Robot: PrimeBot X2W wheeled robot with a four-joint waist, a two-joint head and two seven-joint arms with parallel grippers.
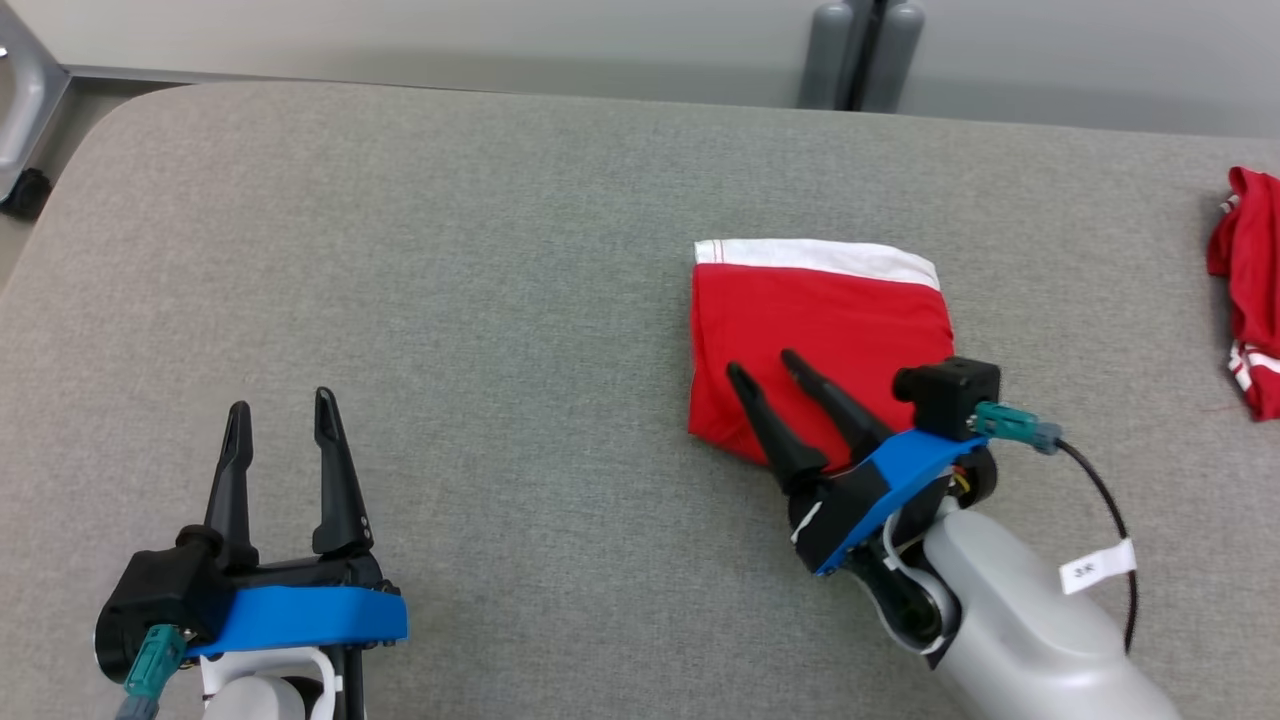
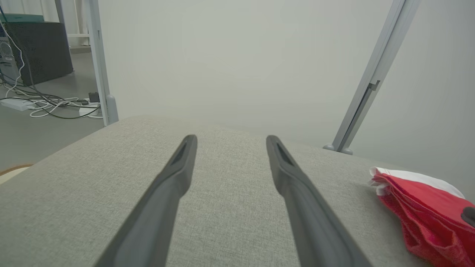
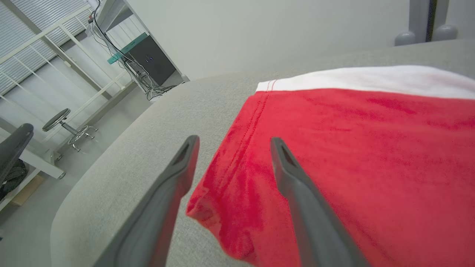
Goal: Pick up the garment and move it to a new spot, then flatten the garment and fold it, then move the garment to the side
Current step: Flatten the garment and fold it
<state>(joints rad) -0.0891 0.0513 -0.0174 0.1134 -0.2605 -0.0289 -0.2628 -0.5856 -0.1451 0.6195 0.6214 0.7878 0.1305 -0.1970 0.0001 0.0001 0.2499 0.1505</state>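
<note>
The garment (image 1: 820,320) is a red cloth with a white band along its far edge, folded into a compact square on the grey padded table (image 1: 480,300). My right gripper (image 1: 765,365) hovers open over the garment's near left corner, and nothing lies between its fingers. In the right wrist view the red garment (image 3: 352,155) spreads under and right of the open right gripper (image 3: 233,142). My left gripper (image 1: 282,408) rests open at the lower left, well apart from the cloth. The left wrist view has the garment (image 2: 419,200) at its right edge, beyond the open left gripper (image 2: 230,141).
A second red cloth with white trim (image 1: 1250,300) lies crumpled at the table's right edge. Grey posts (image 1: 860,55) stand behind the table's far edge. Bare table stretches across the left and middle.
</note>
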